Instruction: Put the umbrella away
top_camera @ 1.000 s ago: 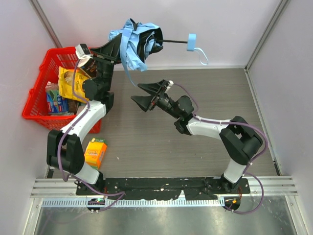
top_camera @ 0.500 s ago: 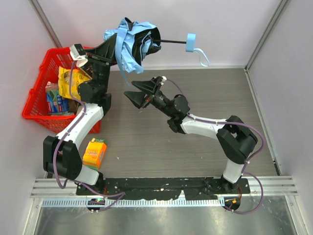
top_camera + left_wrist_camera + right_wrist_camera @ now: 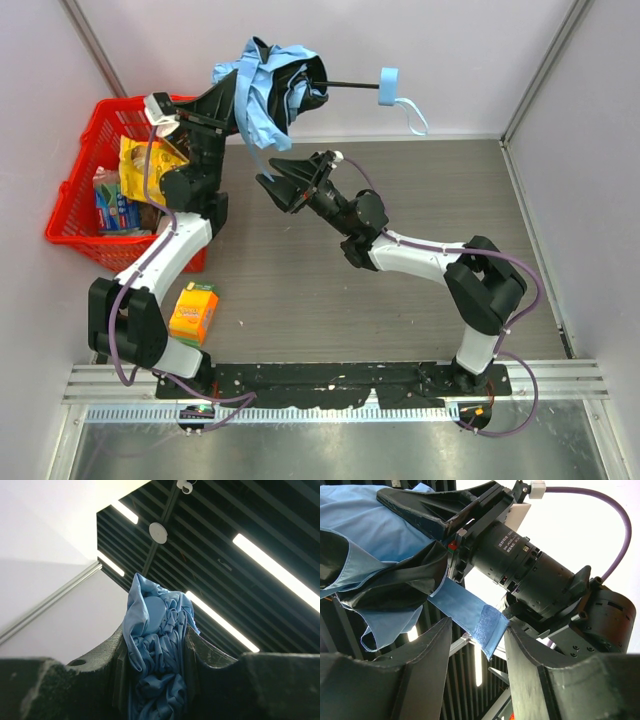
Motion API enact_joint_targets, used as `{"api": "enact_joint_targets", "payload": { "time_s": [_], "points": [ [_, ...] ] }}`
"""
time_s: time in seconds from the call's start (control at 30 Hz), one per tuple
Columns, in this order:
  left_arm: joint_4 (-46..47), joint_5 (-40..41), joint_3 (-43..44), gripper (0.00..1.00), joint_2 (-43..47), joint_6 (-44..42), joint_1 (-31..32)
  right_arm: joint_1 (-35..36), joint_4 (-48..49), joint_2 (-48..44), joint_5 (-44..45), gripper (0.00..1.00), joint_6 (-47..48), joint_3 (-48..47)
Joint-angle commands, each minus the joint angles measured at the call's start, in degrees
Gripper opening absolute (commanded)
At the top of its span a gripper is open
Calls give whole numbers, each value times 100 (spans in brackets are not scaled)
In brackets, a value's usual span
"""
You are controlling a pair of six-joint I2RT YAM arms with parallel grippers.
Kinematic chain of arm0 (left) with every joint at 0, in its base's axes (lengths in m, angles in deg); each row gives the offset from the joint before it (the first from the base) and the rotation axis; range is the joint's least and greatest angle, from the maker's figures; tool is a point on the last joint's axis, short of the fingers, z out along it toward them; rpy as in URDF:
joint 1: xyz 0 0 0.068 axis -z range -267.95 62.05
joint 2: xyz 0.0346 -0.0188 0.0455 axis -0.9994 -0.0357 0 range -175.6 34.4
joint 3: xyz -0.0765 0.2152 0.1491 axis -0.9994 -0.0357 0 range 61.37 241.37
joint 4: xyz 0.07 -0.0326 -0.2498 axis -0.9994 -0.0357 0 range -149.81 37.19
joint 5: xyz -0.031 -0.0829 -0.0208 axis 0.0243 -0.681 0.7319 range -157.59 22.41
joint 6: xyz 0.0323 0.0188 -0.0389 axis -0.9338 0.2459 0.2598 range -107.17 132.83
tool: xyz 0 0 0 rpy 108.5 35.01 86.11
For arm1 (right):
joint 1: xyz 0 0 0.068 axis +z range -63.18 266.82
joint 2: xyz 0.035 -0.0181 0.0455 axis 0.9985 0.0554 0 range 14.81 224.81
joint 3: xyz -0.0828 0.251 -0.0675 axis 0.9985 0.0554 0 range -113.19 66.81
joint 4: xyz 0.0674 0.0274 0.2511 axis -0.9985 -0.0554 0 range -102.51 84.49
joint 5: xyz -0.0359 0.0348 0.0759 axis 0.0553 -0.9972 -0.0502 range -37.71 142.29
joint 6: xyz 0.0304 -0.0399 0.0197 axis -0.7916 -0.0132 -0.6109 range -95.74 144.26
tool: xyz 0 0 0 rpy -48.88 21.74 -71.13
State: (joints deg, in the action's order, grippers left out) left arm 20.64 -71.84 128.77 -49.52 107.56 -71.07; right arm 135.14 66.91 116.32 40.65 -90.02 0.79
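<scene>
while the left gripper (image 3: 238, 100) pinches the bunched umbrella (image 3: 272, 80) in the top view, the right gripper (image 3: 283, 185) sits just below that cloth, fingers spread. left wrist: blue fabric squeezed between both fingers. right wrist: the umbrella's strap (image 3: 470, 611) dangles between the spread fingers, contact hard to tell.

Matt, crumpled cloth — umbrella (image 3: 262, 88)

Our left arm (image 3: 165, 245) and right arm (image 3: 425, 262) wear white shells between bulky black joints, each trailed by a purple cable (image 3: 570, 488). The right end effector (image 3: 479, 630) has rough matte-black fingers (image 3: 410, 680) (the left arm's wrist motor (image 3: 520, 562) bears tiny white lettering).
</scene>
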Motion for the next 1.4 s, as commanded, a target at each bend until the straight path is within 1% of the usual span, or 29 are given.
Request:
{"api": "enact_joint_targets", "payload": {
  "time_s": [0.0,0.1,0.13,0.27,0.33,0.47,0.53,0.57,0.6,0.67,0.7,0.73,0.83,0.87,0.93,1.0,1.03,1.07,1.1,1.23,1.3,1.37],
  "points": [
    [1523,205,28,0,271,203,25,29,237,-132,118,50,-2046,-236],
    [1514,249,-25,0,288,273,34,29,211,-132,144,49,-2072,-280],
    [1514,267,-51,0,297,282,26,20,202,-132,144,44,-2072,-306],
    [1514,267,-60,0,315,291,34,20,141,-167,109,42,-2055,-324],
    [1523,267,-60,0,315,317,34,20,106,-158,48,38,-2046,-341],
    [1514,293,-95,0,315,326,43,20,123,-141,74,38,-2037,-359],
    [1523,276,-104,0,324,317,43,29,141,-150,118,30,-2011,-342],
    [1523,267,-121,0,332,317,43,29,158,-141,127,23,-1976,-333],
    [1523,267,-139,0,332,326,43,20,158,-149,135,19,-1958,-333],
    [1514,258,-165,0,350,317,43,11,150,-176,153,8,-1897,-298],
    [1514,241,-183,0,350,300,43,11,158,-185,162,1,-1766,-271],
    [1514,206,-200,0,359,291,52,-6,141,-202,188,1,-1669,-254],
    [1514,118,-323,0,394,308,43,-164,-17,-386,354,1,-958,52],
    [1514,100,-393,0,429,317,43,-365,-227,-561,347,1,-390,132],
    [1514,13,-534,0,482,483,43,-733,-578,-798,145,1,254,352],
    [1523,-163,-692,0,525,808,43,-1076,-83,-704,-144,1,319,432],
    [1523,-242,-780,0,543,1009,52,-1192,-1,-642,-476,1,258,345],
    [1514,-295,-868,0,578,1185,69,-1332,261,-511,-575,1,126,292],
    [1523,-356,-947,0,666,1196,95,-1386,333,-379,-846,1,82,239],
    [1523,-892,-1009,0,973,1134,105,-1553,588,-185,-1322,1,-42,63],
    [1514,-1086,-1105,0,1053,1266,113,-1649,729,-211,-1393,1,-77,89],
    [1514,-1419,-1272,0,1114,1441,113,-1929,808,-237,-1420,1,19,141]
  ]
}}
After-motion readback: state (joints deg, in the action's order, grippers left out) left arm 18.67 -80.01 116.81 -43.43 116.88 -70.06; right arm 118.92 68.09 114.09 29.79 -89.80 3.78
